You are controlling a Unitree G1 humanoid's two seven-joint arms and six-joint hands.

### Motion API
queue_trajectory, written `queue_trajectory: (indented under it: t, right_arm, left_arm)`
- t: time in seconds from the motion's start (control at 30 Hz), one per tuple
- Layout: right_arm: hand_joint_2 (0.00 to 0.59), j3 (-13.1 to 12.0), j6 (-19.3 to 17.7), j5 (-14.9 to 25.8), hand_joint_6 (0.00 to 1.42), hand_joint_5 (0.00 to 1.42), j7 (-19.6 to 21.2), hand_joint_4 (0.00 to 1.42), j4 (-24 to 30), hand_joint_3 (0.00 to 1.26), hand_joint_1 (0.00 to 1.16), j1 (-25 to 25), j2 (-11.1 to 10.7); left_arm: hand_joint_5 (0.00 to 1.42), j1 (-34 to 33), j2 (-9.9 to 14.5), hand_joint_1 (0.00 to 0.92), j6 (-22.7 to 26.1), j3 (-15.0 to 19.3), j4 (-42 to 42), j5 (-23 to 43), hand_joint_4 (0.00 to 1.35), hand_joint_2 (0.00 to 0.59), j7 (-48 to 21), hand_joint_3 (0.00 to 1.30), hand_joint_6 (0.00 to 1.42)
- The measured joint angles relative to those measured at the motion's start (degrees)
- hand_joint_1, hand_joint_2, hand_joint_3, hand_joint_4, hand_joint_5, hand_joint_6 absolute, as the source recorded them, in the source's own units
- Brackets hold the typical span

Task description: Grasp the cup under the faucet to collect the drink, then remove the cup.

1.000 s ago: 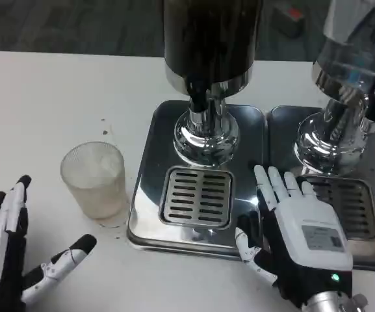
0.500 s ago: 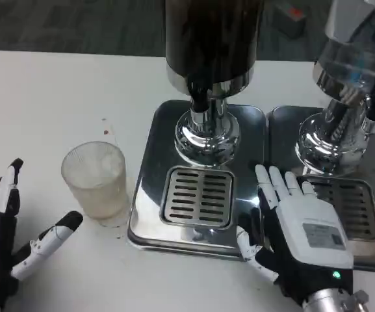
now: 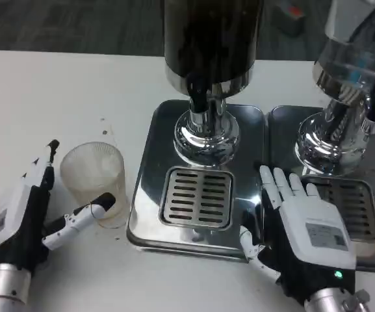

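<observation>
You see the cup [image 3: 95, 184] at the left of centre, standing upright on the white table [image 3: 44, 97], just left of the steel drip tray [image 3: 149, 195] and not under the faucet [image 3: 199, 99]. Your left hand [image 3: 28, 218] sits at the lower left, released, fingers spread around the cup with its thumb touching the near wall. Your right hand [image 3: 301, 237] lies flat and released at the lower right, on the tray's edge.
</observation>
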State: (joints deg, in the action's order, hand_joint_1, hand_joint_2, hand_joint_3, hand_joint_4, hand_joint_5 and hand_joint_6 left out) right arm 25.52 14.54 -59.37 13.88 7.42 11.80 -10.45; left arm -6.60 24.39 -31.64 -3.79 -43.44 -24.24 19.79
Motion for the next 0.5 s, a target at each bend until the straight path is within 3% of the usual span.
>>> queue_trajectory:
  t: [0.5]
  right_arm:
    - [0.564, 0.03, 0.65, -0.02, 0.00, 0.00, -0.53, 0.00, 1.21, 0.00, 0.34, 0.09, -0.03]
  left_arm:
    - [0.06, -5.50, -1.05, 0.187, -4.31, -1.96, -8.96, 1.27, 0.00, 0.033, -1.12, 0.00, 0.05]
